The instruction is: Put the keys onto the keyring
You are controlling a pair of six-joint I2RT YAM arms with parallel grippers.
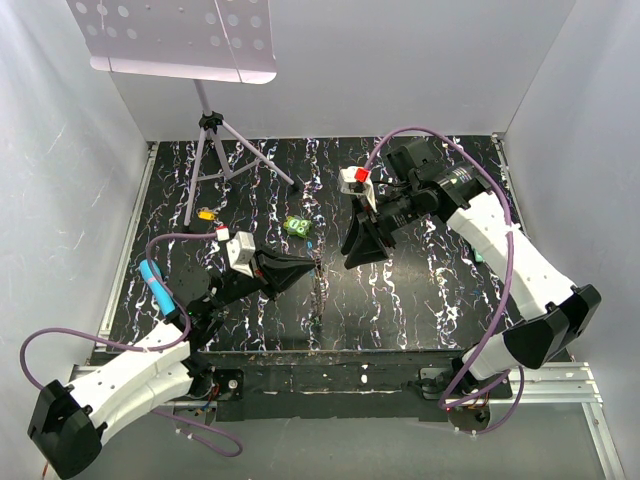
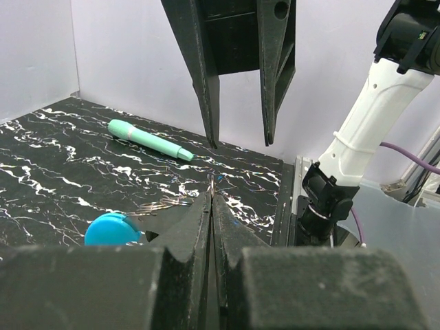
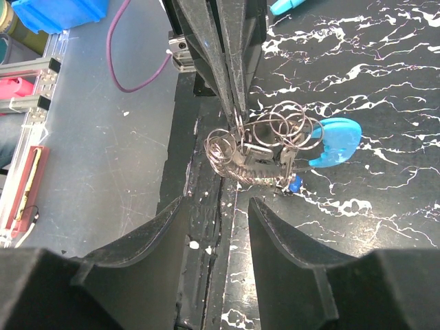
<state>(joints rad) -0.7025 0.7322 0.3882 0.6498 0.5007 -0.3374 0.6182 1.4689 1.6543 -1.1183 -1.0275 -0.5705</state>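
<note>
left tool [image 3: 237, 127] clamped on the keyring [image 3: 275, 127] (blue clip [image 3: 333, 137] attached, keys [image 3: 258, 165] bunched beneath) — right tool [image 3: 216, 206] apart, facing it.

2 grippers, left gripper [image 1: 317, 262] and right gripper [image 1: 357, 262], 1 keyring [image 3: 221, 148] with 1 blue clip [image 3: 335, 137], 1 teal marker [image 2: 148, 139], 1 green lumpy object [image 1: 296, 227], 1 orange-yellow piece [image 1: 205, 213], 1 tripod [image 1: 210, 122]; keys [image 3: 258, 161] too bunched to count
</note>
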